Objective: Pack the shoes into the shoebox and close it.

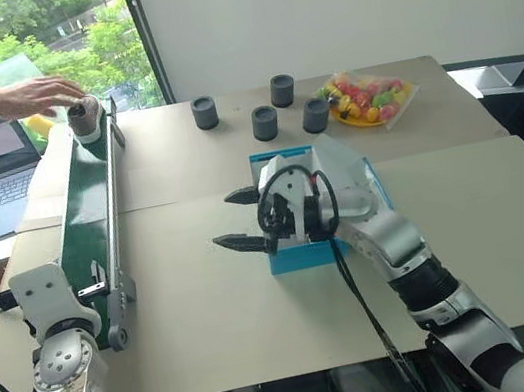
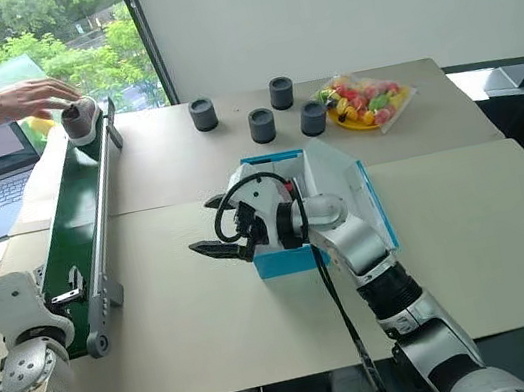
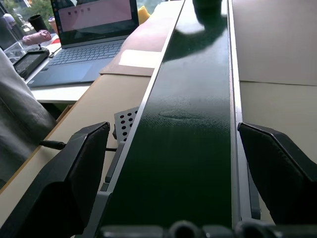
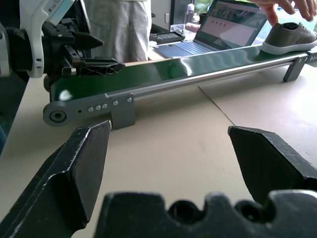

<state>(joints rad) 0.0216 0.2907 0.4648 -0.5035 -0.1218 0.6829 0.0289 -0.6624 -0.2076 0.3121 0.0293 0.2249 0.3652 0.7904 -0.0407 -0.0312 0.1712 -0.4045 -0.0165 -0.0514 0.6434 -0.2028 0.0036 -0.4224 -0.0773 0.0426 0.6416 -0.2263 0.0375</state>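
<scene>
Right eye view: a small greyish-beige fabric sneaker [image 2: 80, 119] sits under a person's hand [image 2: 29, 97] at the far end of the long green conveyor [image 2: 85, 227], unpacked, while beside the conveyor the bright blue cardboard shoebox [image 2: 298, 254] stands open and both robot hands, left [image 3: 173, 163] and right [image 2: 215, 227], gape empty.

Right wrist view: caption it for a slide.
Open right gripper faces the long green conveyor, where a person's hand sets a greyish-beige fabric sneaker at its far end.

The long green conveyor belt [image 3: 193, 148] looks glossy, faintly woven, with brushed metal side rails [image 4: 208, 77]. At the conveyor's far end sits a matt greyish fabric sneaker [image 4: 289, 37] with a smooth white rubber sole.
</scene>
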